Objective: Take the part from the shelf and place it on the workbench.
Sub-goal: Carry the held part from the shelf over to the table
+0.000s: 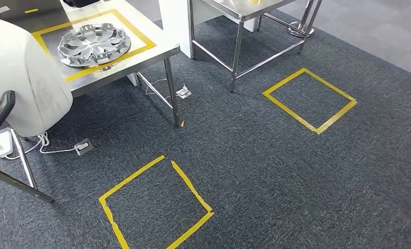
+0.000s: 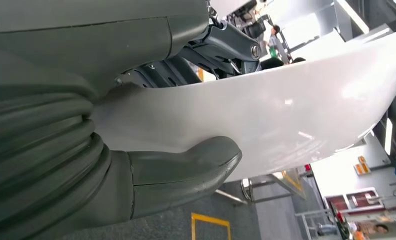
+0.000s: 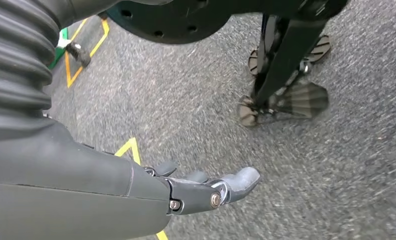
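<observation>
1. White part (image 1: 24, 78) was nearest, at the left edge, gripped by the left hand (image 2: 136, 165), thumb pressed under it.
2. Right hand (image 3: 206, 192) hung over the carpet, fingers loosely extended, holding nothing.
3. Carrying should be level towards the table (image 1: 151, 52); the wheel cover (image 1: 93, 44) occupied its marked square.

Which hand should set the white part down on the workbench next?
Left. The left hand already holds the white part, thumb under it and fingers over it, and the workbench lies on that side. The right hand hangs empty over the carpet.
</observation>
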### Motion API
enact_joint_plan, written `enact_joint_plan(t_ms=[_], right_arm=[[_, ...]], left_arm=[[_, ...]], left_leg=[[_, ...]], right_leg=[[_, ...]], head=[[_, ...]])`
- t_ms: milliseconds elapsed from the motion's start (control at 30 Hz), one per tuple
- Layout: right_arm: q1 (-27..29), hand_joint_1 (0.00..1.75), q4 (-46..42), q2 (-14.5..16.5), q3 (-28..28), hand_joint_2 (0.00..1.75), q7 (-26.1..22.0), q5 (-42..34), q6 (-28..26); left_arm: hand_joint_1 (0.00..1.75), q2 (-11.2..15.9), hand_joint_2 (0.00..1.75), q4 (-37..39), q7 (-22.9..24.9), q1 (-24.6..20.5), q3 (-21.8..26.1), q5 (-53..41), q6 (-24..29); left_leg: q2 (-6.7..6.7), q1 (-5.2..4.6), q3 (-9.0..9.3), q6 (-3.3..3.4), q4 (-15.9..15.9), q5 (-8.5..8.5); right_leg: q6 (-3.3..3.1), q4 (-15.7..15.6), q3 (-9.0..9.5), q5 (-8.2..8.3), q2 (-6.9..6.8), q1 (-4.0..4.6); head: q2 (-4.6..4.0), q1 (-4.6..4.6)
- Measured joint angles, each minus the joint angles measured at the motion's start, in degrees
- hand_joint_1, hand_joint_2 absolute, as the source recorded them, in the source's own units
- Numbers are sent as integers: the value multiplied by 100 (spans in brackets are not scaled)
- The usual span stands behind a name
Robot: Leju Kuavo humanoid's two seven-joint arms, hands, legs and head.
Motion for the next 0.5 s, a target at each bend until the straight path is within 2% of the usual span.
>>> enact_joint_plan(t_ms=[33,67,100,167,233,300,333,367,400,433,467,500], right_arm=[[-1,0,0,0,0,175,3,-1,-5],[-3,0,1,1,0,175,13,-2,-10],[-4,0,1,1,0,175,26,-3,-14],[-10,0,1,6,-1,175,53,-5,-24],[-16,0,0,11,-2,175,58,-9,-34],[-9,0,-1,13,-3,175,54,-11,-43],[-1,0,0,12,-4,175,54,-12,-48],[5,0,0,11,-4,175,53,-13,-52],[9,0,0,11,-4,175,52,-13,-54],[10,0,0,11,-4,175,51,-13,-54],[10,0,1,13,-4,175,48,-13,-54],[9,0,0,13,-4,175,44,-13,-54]], left_arm=[[175,-4,175,-7,4,-1,0,-4,0],[175,-8,175,-13,7,-3,1,-8,-4],[175,-11,175,-15,10,-4,2,-13,-13],[175,-3,175,-13,13,-5,8,-20,-39],[175,20,175,0,11,-32,16,-24,-57],[175,26,175,25,4,-71,20,-26,-69],[175,22,175,42,1,-80,20,-27,-76],[175,20,175,61,-3,-78,20,-28,-81],[175,20,175,78,-6,-74,20,-31,-87],[175,20,175,92,-12,-74,20,-33,-92],[175,21,175,102,-22,-81,20,-35,-97],[175,21,175,107,-36,-93,20,-37,-101]], left_leg=[[-52,0,-11,-29,14,-2],[-99,0,-26,-65,18,2],[-146,4,-39,-107,10,12],[-208,18,-62,-185,-13,35],[-17,13,-158,-240,148,-70],[254,8,-450,-283,765,-396],[308,15,-636,-305,1162,-563],[327,21,-781,-322,1470,-661],[337,24,-832,-333,1587,-651],[354,27,-768,-337,1475,-537],[402,27,-586,-334,1139,-346],[515,18,-364,-326,720,-187]], right_leg=[[-9,-314,148,102,85,-6],[-21,-501,234,139,148,-7],[-39,-553,255,122,164,1],[-111,-592,277,155,49,8],[-190,-642,307,189,-55,-5],[-236,-659,315,193,-165,-4],[-247,-658,314,187,-225,0],[-251,-657,315,181,-286,3],[-251,-656,319,173,-345,4],[-245,-655,327,165,-402,4],[-232,-652,342,153,-457,4],[-212,-648,359,137,-511,11]], head=[[0,0],[0,-3],[0,-3],[0,-3],[0,-19],[0,-36],[0,-37],[0,-37],[0,-38],[0,-38],[0,-38],[0,-38]])
